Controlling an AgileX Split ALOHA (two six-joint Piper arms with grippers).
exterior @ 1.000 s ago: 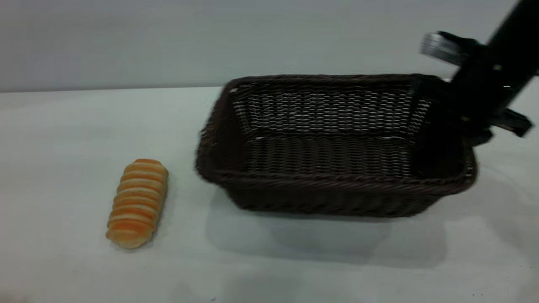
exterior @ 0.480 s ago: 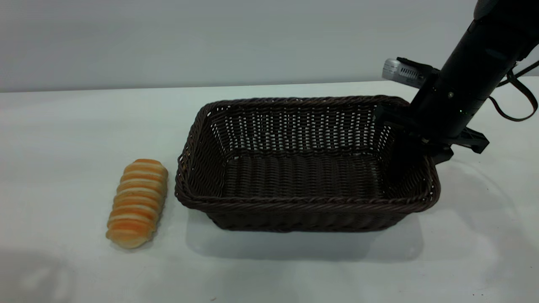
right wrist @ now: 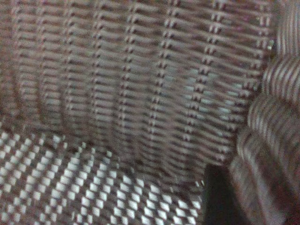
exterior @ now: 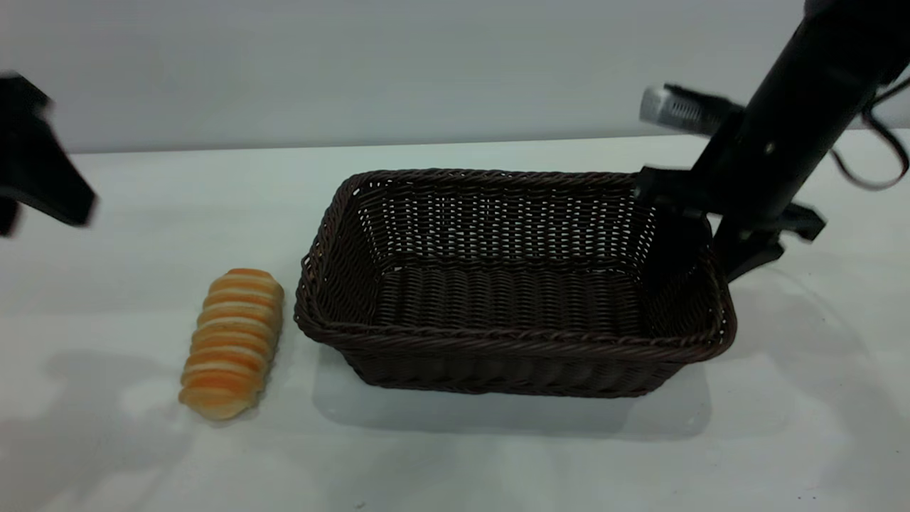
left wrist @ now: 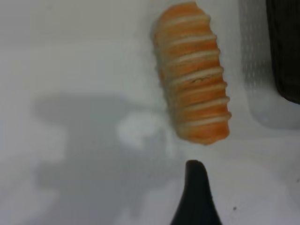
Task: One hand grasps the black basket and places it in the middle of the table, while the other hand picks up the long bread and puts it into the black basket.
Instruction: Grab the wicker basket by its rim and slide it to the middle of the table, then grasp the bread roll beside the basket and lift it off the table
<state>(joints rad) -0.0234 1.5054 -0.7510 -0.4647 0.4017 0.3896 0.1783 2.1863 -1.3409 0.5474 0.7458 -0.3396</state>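
Note:
The black basket (exterior: 512, 284) stands flat on the white table (exterior: 142, 213), a little right of the middle. My right gripper (exterior: 704, 267) straddles its right end wall, one finger inside and one outside, opening. In the right wrist view one dark finger (right wrist: 218, 197) sits beside the braided rim (right wrist: 262, 154). The long bread (exterior: 233, 341) lies on the table left of the basket. My left gripper (exterior: 39, 171) hangs open and empty at the far left, above and to the left of the bread. The left wrist view shows the bread (left wrist: 193, 72) ahead of one finger (left wrist: 194, 197).
A grey wall (exterior: 355, 64) runs behind the table's far edge. A corner of the basket (left wrist: 283, 47) shows beside the bread in the left wrist view. Bare white table lies in front of the bread and the basket.
The basket came down from a tilted, lifted pose and now rests flat on the table. My right gripper has lowered slightly at its right wall. My left gripper has come into view at the far left.

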